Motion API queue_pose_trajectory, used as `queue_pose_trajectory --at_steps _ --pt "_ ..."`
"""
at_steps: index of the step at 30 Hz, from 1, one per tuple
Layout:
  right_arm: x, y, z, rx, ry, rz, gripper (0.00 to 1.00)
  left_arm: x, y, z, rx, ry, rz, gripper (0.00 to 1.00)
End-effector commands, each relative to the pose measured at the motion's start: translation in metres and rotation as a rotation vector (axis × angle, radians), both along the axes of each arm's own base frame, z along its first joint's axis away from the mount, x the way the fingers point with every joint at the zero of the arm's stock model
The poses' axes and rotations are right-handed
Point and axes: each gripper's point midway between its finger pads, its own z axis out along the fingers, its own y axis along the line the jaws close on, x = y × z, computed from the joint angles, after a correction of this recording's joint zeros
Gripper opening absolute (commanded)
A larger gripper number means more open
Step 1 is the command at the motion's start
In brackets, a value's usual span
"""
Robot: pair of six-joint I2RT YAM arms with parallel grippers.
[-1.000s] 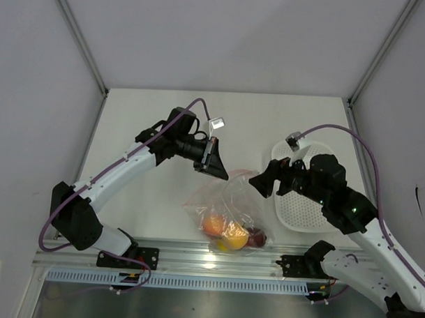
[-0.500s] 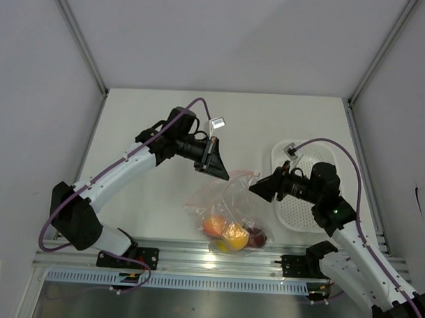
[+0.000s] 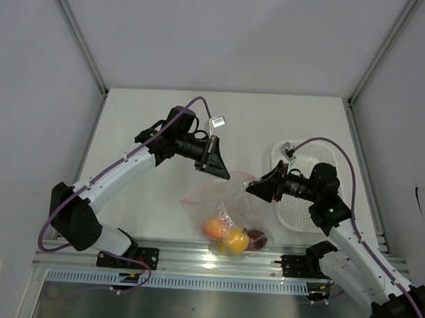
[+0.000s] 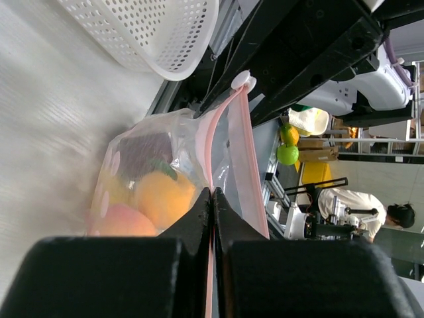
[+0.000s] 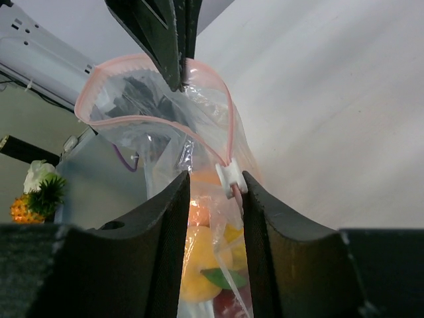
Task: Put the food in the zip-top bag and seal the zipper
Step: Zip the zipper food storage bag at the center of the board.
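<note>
Left pincer [image 4: 212,193]: mine, clamped tight on the zipper [image 4: 255,179] edge of the zip-top bag [image 3: 221,205].
Right pincer [image 5: 213,182]: my fingers parted, straddling the white slider [image 5: 230,176].
Bag mouth: gaping between both pincers.
Food [image 3: 229,234]: inside, at the bag's bottom, by the worktop [image 3: 270,119] front edge.
Basket [image 3: 305,207]: beside my right arm.

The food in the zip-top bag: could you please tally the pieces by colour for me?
dark red piece: 1
orange-red piece: 1
yellow pieces: 2, the second mostly hidden under the others
Total in the zip-top bag: 4
</note>
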Motion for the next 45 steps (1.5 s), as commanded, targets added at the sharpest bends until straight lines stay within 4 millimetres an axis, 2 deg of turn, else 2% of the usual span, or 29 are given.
queue_pose_trajectory --at_steps 1,6,10,11,13,14,15,17,24,26,28,29,31,32,36,38,43,45 --pt "-0.003 0.002 0.004 0.025 -0.044 0.019 0.38 -0.007 0.001 0.019 -0.058 -0.036 -0.021 0.01" --pt "-0.005 0.0 -0.003 0.021 -0.038 0.016 0.44 -0.008 0.001 0.017 -0.052 -0.032 -0.022 0.01" --pt "-0.005 0.001 -0.008 0.021 -0.027 0.014 0.4 -0.007 0.001 0.017 -0.056 -0.033 -0.023 0.01" --pt "-0.005 0.001 -0.008 0.025 -0.022 0.015 0.39 -0.007 0.0 0.017 -0.056 -0.032 -0.023 0.0" --pt "-0.003 0.002 -0.009 0.027 -0.018 0.013 0.28 -0.007 0.001 0.017 -0.057 -0.034 -0.023 0.01" --pt "-0.003 0.002 -0.009 0.029 -0.015 0.014 0.21 -0.007 0.0 0.017 -0.058 -0.034 -0.026 0.01" --pt "-0.002 0.002 -0.008 0.033 -0.017 0.014 0.1 -0.007 0.0 0.017 -0.058 -0.034 -0.026 0.01" --pt "0.001 0.003 -0.007 0.038 -0.015 0.003 0.0 -0.007 0.001 0.017 -0.059 -0.033 -0.025 0.01" --pt "0.004 0.001 0.01 0.057 -0.05 -0.018 0.0 -0.01 0.002 0.011 -0.048 -0.024 -0.03 0.0" --pt "0.002 0.0 0.009 0.04 -0.038 -0.012 0.0 -0.008 0.003 0.01 -0.039 -0.035 -0.024 0.01" --pt "0.002 -0.001 0.015 0.025 -0.064 -0.004 0.0 -0.007 0.005 0.009 -0.025 -0.055 -0.02 0.07" --pt "0.001 -0.003 0.011 0.004 -0.038 -0.005 0.0 -0.006 0.007 0.01 -0.022 -0.076 -0.018 0.14" --pt "0.0 -0.004 0.023 -0.015 -0.08 0.013 0.0 0.0 0.01 0.016 -0.01 -0.134 0.013 0.25" --pt "-0.001 -0.005 0.025 -0.025 -0.074 0.012 0.0 0.002 0.011 0.021 -0.014 -0.182 0.019 0.38" --pt "-0.002 -0.006 0.038 -0.025 -0.057 0.018 0.0 0.01 0.02 0.054 -0.044 -0.371 0.087 0.55" --pt "-0.002 -0.005 0.045 -0.026 -0.056 0.034 0.0 0.014 0.021 0.07 -0.077 -0.443 0.116 0.6" --pt "-0.004 -0.001 0.034 -0.057 -0.012 0.075 0.0 0.021 0.03 0.105 -0.145 -0.576 0.241 0.61" --pt "-0.007 0.0 0.033 -0.059 -0.007 0.09 0.0 0.026 0.034 0.106 -0.147 -0.598 0.288 0.62"
